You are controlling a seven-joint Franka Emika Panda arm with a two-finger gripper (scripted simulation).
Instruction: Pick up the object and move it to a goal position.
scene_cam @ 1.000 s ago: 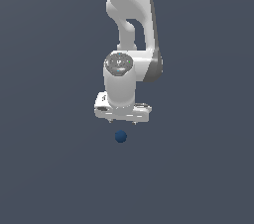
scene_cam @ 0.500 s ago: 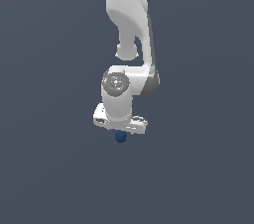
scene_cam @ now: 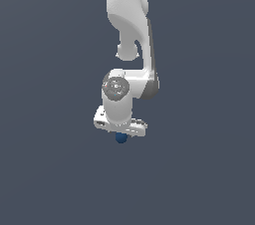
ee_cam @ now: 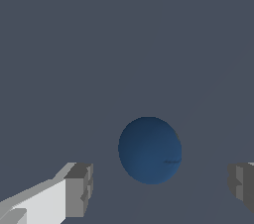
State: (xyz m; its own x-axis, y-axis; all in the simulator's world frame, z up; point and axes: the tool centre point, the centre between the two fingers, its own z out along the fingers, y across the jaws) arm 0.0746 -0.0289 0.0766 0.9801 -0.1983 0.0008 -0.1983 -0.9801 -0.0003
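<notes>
Gripper (ee_cam: 158, 188) spread wide, holding nothing, the blue ball (ee_cam: 150, 150) between its fingers (ee_cam: 79, 188) but touching neither. Smooth and round, it could squirt out if they close off-centre.

My ext. cam sat well back from the arm (scene_cam: 130, 45), facing it w/ only its lower part in frame against plain grey; where it stood I couldn't tell. Wrist cam rode on the arm, looked out past the gripper (ee_cam: 158, 188) fingers (ee_cam: 79, 188), very close in. Both views shared the small dark blue ball (scene_cam: 121, 138), tiny under the gripper (scene_cam: 121, 132) in ext., about a quarter of the frame's width in wrist (ee_cam: 150, 149), plus grey ground.
</notes>
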